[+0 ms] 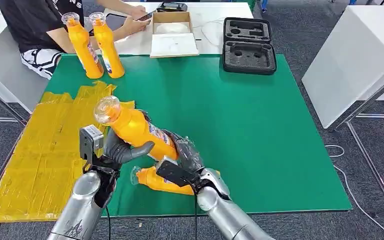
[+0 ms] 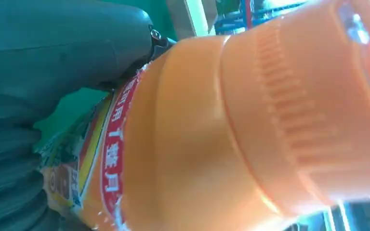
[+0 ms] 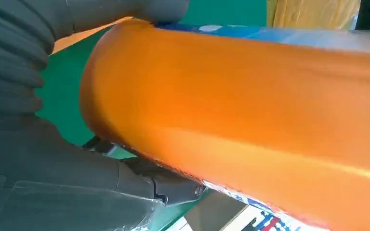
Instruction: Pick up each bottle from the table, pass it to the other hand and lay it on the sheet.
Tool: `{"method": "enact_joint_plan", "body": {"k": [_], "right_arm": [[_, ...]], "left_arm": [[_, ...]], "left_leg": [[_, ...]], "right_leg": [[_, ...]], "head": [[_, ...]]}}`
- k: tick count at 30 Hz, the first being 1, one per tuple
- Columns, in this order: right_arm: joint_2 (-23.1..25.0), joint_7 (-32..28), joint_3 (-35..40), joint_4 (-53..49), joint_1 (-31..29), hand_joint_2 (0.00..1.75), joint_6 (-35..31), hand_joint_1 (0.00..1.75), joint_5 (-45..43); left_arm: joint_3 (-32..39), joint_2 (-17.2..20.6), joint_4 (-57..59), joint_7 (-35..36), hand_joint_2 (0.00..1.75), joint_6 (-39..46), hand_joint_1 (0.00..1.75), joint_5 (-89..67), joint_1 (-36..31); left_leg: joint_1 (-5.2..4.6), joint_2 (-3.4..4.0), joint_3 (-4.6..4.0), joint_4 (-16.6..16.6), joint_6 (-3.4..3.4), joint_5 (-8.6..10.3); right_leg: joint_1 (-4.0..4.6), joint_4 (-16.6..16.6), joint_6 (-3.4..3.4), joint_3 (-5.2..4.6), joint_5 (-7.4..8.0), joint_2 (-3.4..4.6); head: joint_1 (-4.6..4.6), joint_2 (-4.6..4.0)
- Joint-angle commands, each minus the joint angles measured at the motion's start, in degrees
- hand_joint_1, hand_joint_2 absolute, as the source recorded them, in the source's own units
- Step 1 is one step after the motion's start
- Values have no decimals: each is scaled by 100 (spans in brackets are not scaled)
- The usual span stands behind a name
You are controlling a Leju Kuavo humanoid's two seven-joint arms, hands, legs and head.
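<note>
Above green table [image 1: 260,125] | orange bottle [image 1: 135,129], clear cap, tilted | both hands' fingers [image 1: 130,150] holding it

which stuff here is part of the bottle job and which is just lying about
Part of the job:
- held bottle, gripped by left hand and right hand
- lying bottle on the green mat
- two standing bottles
- yellow sheet

Just lying about:
- black foam case
- open cardboard box
- seated person

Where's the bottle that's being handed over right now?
In the head view, the held bottle is low and left of centre, above the green mat's near edge, gripped by the left hand and the right hand, just above another bottle lying on the mat.
</note>
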Motion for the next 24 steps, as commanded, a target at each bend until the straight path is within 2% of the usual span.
{"method": "enact_joint_plan", "body": {"k": [1, 6, 7, 10, 13, 17, 19, 22, 24], "right_arm": [[-388, -89, -59, -926, 154, 175, -186, 0, -112], [-671, -55, -397, -2164, 500, 175, -247, 0, -96], [-676, -47, -412, -2239, 531, 175, -251, 0, -97], [-664, -79, -408, -2253, 556, 175, -274, 0, -82], [-721, -136, -546, -2640, 722, 175, -409, 0, -52], [-760, -130, -604, -2758, 735, 175, -422, 0, -52], [-760, -130, -604, -2758, 735, 175, -422, 0, -52], [-790, -146, -746, -2971, 815, 175, -568, 0, -50], [-825, -114, -923, -3204, 939, 175, -617, 0, -62]], "left_arm": [[513, 127, 60, -128, 175, 574, 175, -91, -172], [986, 191, -306, -250, 175, 1323, 175, -555, 47], [1003, 194, -341, -248, 175, 1327, 175, -550, 60], [997, 182, -363, -271, 175, 1416, 175, -643, 75], [1126, 207, -414, -290, 175, 2389, 175, -1625, 164], [1175, 254, -434, -329, 175, 2401, 175, -1710, 165], [1175, 254, -434, -329, 175, 2401, 175, -1710, 165], [829, 440, -439, -319, 175, 2838, 175, -3045, 122], [658, 510, -471, 55, 175, 3281, 175, -4590, 89]], "left_leg": [[11, 18, 39, 14, -25, -27], [5, 12, 24, 9, -17, -18], [2, 5, 8, 1, -10, -6], [8, 13, 37, 11, -21, -26], [7, 8, 28, 6, -18, -18], [2, 7, 9, -1, -10, -6], [9, 15, 42, 14, -25, -29], [3, 3, 14, 1, -12, -7], [9, 10, 37, 12, -23, -25]], "right_leg": [[12, 4, -10, 44, -22, 3], [6, 2, -5, 28, -15, 1], [3, -2, -3, 11, -5, -1], [10, 1, -7, 44, -21, -1], [8, -1, -7, 33, -15, -3], [2, -3, -4, 11, -4, 1], [10, 4, -10, 48, -24, 0], [4, -3, -5, 19, -7, -3], [11, 2, -9, 44, -22, -3]], "head": [[-2, 0], [-2, 0], [0, 0], [-2, 0], [-2, 0], [-2, 0], [0, 0], [0, 0], [0, 0]]}}
